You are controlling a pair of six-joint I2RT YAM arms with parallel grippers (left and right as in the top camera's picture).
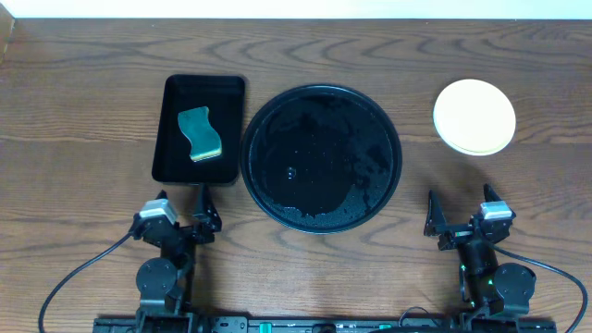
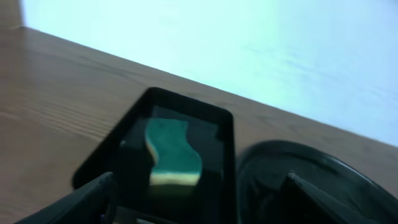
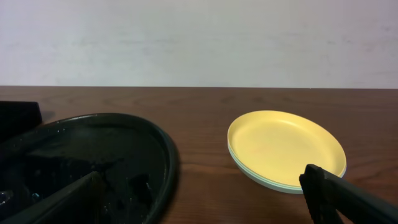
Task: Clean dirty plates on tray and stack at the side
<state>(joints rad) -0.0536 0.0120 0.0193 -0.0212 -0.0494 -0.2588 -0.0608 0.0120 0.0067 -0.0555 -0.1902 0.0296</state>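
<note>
Overall: both arms sit at the near edge of the table [image 1: 92, 74], one on each side of the tray [image 1: 322, 90].
Plates: stacked [image 1: 474, 117] on the bare table, right of the tray and apart from it, toward the far side.
Stack, right wrist view: a yellow plate on top [image 3: 286, 149] with a pale mint rim showing beneath; how many lie under it I cannot tell.
Tray: round and black, mid-table, its floor glinting with wet-looking specks; its rim shows in the left wrist view [image 2: 323, 168] and the right wrist view [image 3: 124, 155].
Left gripper: fingers spread wide [image 1: 185, 199], holding nothing, near the small tray's front edge; also seen from its own wrist [image 2: 199, 205].
Right gripper: fingers spread wide [image 1: 460, 208], holding nothing, nearer than the stack and well apart from it [image 3: 199, 199].
Small tray: rectangular and black [image 1: 166, 139], just left of the round tray.
Sponge: green with a pale edge [image 1: 200, 133], lying inside the small tray [image 2: 173, 155].
</note>
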